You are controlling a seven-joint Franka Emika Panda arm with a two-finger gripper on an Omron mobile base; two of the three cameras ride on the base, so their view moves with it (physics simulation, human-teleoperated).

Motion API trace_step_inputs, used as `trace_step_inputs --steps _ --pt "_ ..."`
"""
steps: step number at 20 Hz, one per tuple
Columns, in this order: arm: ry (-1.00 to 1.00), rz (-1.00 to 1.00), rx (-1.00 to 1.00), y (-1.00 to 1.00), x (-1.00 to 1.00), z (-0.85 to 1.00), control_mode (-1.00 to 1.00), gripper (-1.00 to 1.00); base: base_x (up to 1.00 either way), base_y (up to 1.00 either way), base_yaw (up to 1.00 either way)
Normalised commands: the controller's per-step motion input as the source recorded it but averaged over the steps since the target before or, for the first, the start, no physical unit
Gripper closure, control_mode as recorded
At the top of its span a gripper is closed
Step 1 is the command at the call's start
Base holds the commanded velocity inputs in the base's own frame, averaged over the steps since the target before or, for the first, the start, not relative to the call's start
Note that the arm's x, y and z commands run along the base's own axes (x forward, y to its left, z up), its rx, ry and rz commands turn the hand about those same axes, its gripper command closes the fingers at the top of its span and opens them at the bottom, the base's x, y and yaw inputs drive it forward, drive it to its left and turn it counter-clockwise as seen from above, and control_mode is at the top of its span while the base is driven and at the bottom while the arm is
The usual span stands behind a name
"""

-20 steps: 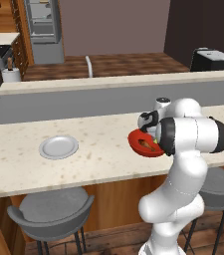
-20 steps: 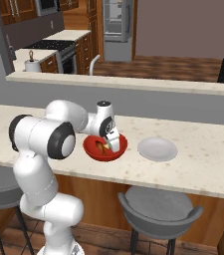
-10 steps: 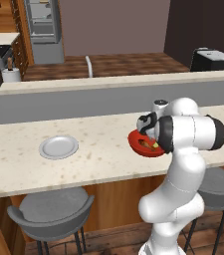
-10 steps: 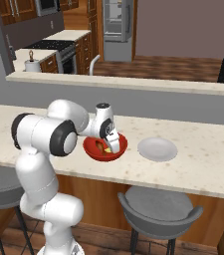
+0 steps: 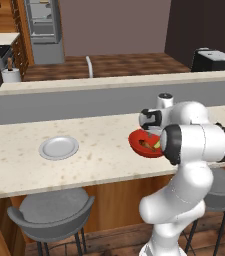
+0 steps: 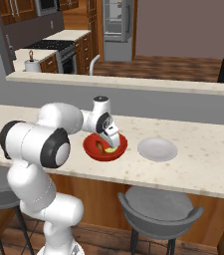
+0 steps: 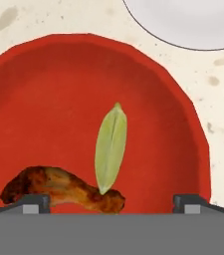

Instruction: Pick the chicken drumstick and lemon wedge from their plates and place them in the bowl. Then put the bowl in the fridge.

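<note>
End effector (image 7: pixel 111 201) now spread wide over bowl (image 7: pixel 49 89), was pinched earlier; lemon wedge (image 7: pixel 110 147) lies released, touching drumstick (image 7: pixel 63 189).

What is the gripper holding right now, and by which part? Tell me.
Nothing. The gripper is open above the bowl; the lemon wedge and chicken drumstick lie loose inside it, below the spread fingers.

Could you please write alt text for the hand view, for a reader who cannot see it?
The red bowl holds the lemon wedge, one tip touching the chicken drumstick. The open gripper hangs just above, and a grey plate lies beyond on the speckled counter.
</note>
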Motion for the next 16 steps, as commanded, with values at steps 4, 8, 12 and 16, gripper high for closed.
trace_step_inputs --steps 4,8,12,16 --pt "0.02 0.57 -0.02 0.34 -0.41 0.18 -1.0 -1.0 0.0 0.0 0.0" --pt "0.0 0.74 -0.13 0.44 -0.26 0.07 -1.0 -1.0 0.0 0.0 0.0" --pt "0.0 0.78 -0.16 0.42 -0.2 0.0 -1.0 -1.0 0.0 0.0 0.0" --pt "0.0 0.72 -0.11 0.34 -0.01 -0.06 -1.0 -1.0 0.0 0.0 0.0"
